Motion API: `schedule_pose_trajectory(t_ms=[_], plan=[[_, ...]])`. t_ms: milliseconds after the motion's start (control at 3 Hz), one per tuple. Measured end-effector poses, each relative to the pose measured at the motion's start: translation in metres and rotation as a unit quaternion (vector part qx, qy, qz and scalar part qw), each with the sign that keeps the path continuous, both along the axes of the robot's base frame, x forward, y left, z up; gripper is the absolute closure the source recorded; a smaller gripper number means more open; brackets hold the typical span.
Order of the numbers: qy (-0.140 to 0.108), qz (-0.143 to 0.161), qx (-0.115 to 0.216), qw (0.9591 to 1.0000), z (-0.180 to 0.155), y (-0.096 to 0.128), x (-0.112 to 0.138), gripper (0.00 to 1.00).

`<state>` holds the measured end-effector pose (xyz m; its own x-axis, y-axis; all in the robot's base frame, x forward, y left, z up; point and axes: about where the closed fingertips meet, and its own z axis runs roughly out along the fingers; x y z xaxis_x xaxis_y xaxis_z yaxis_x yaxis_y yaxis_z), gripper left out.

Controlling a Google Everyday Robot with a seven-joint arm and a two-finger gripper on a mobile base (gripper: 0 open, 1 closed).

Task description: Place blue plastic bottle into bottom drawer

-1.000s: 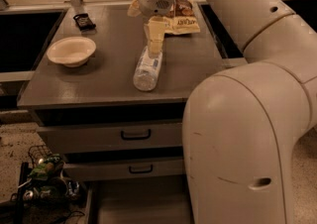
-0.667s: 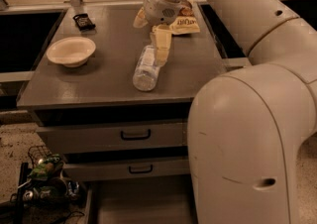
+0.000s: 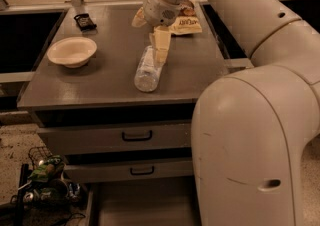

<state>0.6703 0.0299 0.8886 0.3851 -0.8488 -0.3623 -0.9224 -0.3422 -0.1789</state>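
Bottle (image 3: 146, 72) lies on its side on the grey cabinet top (image 3: 100, 82), a little right of the middle, with its long axis running from the front edge back towards the rear. Its near end sits close to the front edge and its far end reaches up under the gripper (image 3: 161, 59).

The gripper points down from the arm (image 3: 250, 120) and meets the far, right-hand part of the bottle. It is either touching the bottle or just above it, and which one cannot be told. The gripper is open, and nothing shows it lifting the bottle, which rests flat on the top.

A pale bowl (image 3: 72, 51) stands well to the left of the bottle. A small black object (image 3: 84, 21) lies behind the bowl, near the back left corner. A snack bag (image 3: 186, 22) lies at the back right, partly hidden by the wrist.

Below the top, two shut drawers show black handles, the upper handle (image 3: 137, 136) above the lower handle (image 3: 141, 171).

The bottom drawer (image 3: 145, 207) is pulled out towards the camera and shows a plain grey floor. The bottle is well apart from it, up on the top. A wire basket of clutter (image 3: 45, 180) sits on the floor to the left of the drawer.
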Motion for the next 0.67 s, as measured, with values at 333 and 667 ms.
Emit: schedule_pose_trajectory(t_ms=[333,667], plan=[[-0.004,0.012,0.021,0.9997,-0.0058,0.007,0.0014,0.0],[-0.008,0.03,0.037,0.9988,-0.0083,0.0152,-0.0008,0.0]])
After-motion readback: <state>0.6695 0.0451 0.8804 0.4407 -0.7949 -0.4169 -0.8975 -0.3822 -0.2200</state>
